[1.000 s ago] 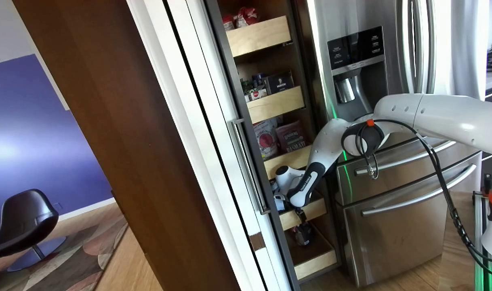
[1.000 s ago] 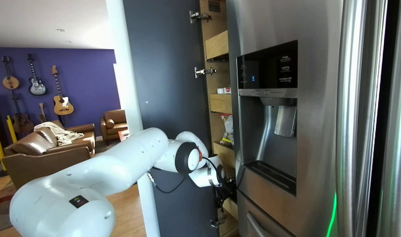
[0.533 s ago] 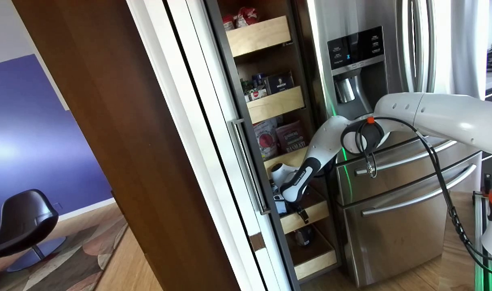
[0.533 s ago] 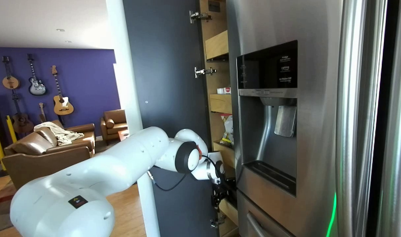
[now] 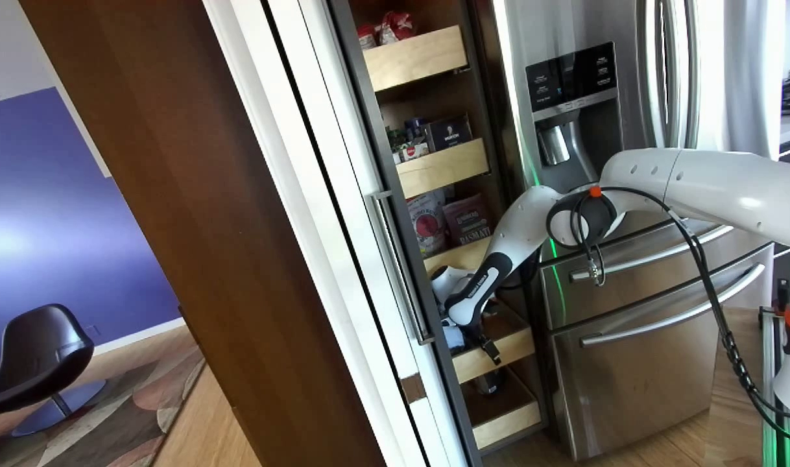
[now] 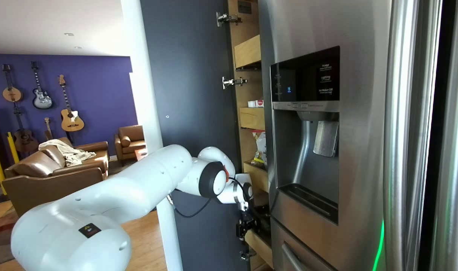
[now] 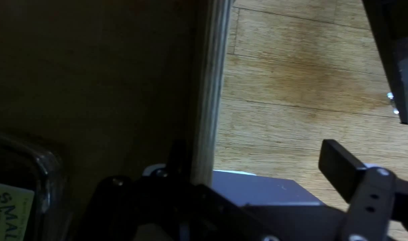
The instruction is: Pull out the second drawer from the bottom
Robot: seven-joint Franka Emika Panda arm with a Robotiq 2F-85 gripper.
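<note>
Gripper [image 7: 253, 149] spread astride second-lowest drawer front [image 7: 210, 93]; inner contact unclear.

Cabinet [image 6: 247, 28] between door [image 6: 191, 86] and fridge [image 6: 360, 150] in both exterior views, second drawer [image 5: 515, 347] above bottom drawer [image 5: 506, 425], below third drawer [image 5: 461, 256], bags [image 5: 467, 219] in the third, front [image 7: 212, 93] of the second between fingers of the gripper [image 7: 254, 159] in the wrist view, container [image 7: 16, 202] left of the front

In an exterior view you are seeing guitars [image 6: 72, 122] hanging on a purple wall [image 6: 101, 98], behind a brown sofa [image 6: 52, 184]. In an exterior view you are finding a dark chair [image 5: 41, 353] near a patterned rug [image 5: 119, 415] (the wooden floor [image 5: 207, 418] is showing beside it).
</note>
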